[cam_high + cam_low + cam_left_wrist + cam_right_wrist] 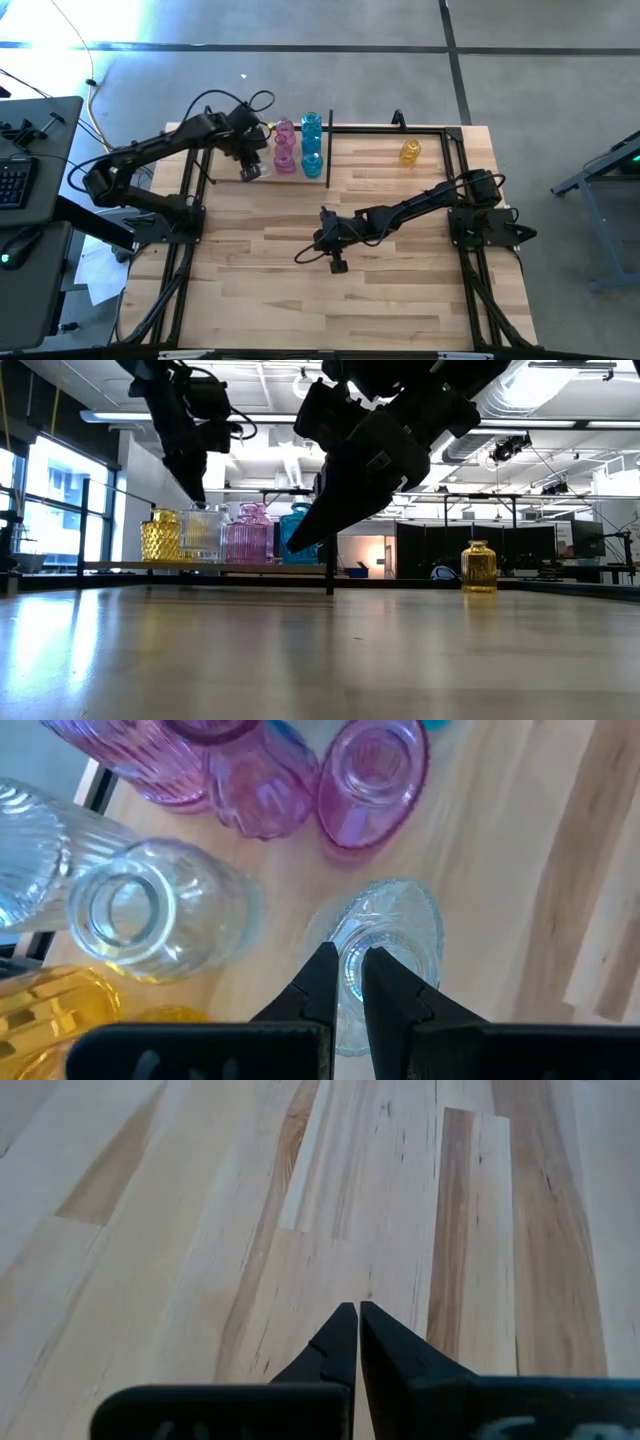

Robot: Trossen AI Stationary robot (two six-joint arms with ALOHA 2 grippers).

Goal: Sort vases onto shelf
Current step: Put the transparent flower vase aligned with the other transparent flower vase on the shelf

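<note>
Near the bench's far-left corner, my left gripper (347,982) pinches the clear ribbed glass vase's (395,935) rim; I'd release gently, keeping it upright.

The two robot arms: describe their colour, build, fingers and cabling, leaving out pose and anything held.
Both the left arm and right arm are black, built of jointed segments on black bases. Loose black cables loop over the left arm's wrist. The left gripper and right gripper each have two dark, wedge-shaped fingers tapering to narrow tips, set on a black crossbar. No markings are legible.
</note>
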